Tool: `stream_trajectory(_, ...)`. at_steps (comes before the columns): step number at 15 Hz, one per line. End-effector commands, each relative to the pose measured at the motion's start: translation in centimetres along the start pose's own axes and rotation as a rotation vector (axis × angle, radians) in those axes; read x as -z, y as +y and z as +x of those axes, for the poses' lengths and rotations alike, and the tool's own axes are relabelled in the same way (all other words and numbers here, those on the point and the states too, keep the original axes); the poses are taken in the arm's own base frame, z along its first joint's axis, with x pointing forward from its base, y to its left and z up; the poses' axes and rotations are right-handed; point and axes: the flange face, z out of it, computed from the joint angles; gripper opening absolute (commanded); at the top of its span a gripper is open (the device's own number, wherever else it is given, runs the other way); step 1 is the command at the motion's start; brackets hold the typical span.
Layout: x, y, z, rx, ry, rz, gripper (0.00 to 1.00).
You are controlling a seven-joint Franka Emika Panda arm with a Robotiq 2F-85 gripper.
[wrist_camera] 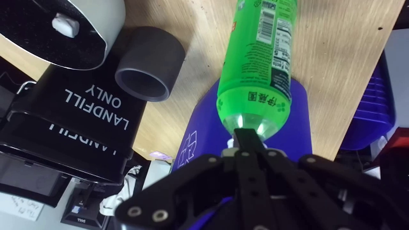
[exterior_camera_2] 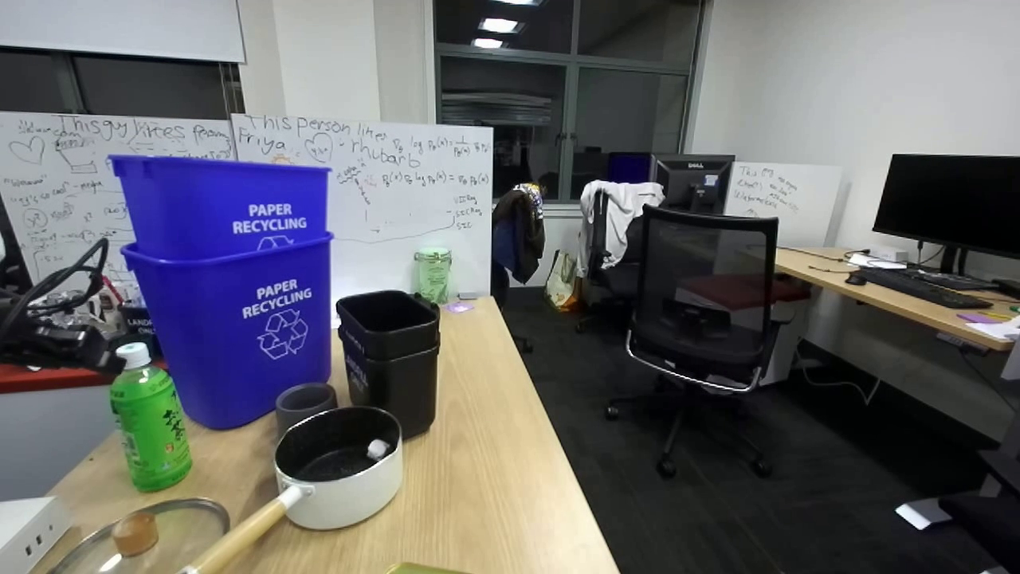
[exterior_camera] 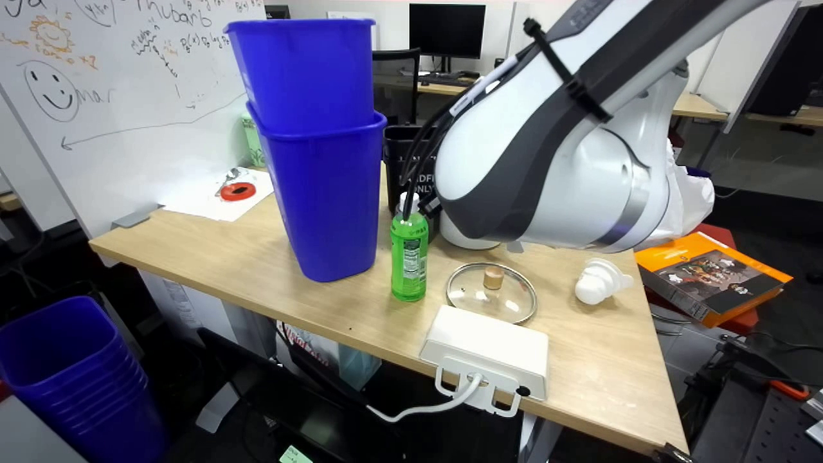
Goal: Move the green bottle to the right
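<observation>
Nearest in an exterior view, a white box (exterior_camera: 488,342) sits at the near edge of the counter (exterior_camera: 604,373), and just beyond it lies a glass lid (exterior_camera: 492,303) with a wooden knob (exterior_camera: 493,278). The green bottle (exterior_camera: 409,263) stands upright on the counter; seen from there, the lid is at three o'clock from its foot, the box just past four, and a white rounded object (exterior_camera: 598,283) well apart at three. At the bottle's white cap (exterior_camera_2: 134,355) are the jaws, pressed fully together; in the wrist view they reach up from six o'clock and hide part of the cap; whether they touch it I cannot tell. Just beside the bottle, between nine and ten, rise two stacked blue bins (exterior_camera: 321,193); at two is a white saucepan (exterior_camera_2: 351,496) with a small white piece (exterior_camera_2: 378,450) inside. Behind, toward twelve, stand black bins (exterior_camera_2: 398,383), a dark grey cup (wrist_camera: 151,57) near them. Farther, at ten, a red ring (exterior_camera: 238,197) lies on white paper (exterior_camera: 202,202) before a whiteboard (exterior_camera: 128,96); a monitor (exterior_camera: 447,29) is farthest, at twelve.
</observation>
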Motion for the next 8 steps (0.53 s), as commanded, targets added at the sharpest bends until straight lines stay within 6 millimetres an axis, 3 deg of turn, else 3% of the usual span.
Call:
stream_trajectory(1,1.8,0.9,0.4,-0.04,0.01,0.022,0.0)
stream_trajectory(6,3.1,1.8,1.1,-0.097,0.026,0.035,0.0)
stream_trajectory(7,3.2,1.7,1.1,-0.096,0.026,0.037,0.26)
stream_trajectory(8,3.1,1.6,0.9,-0.088,0.022,0.034,0.27)
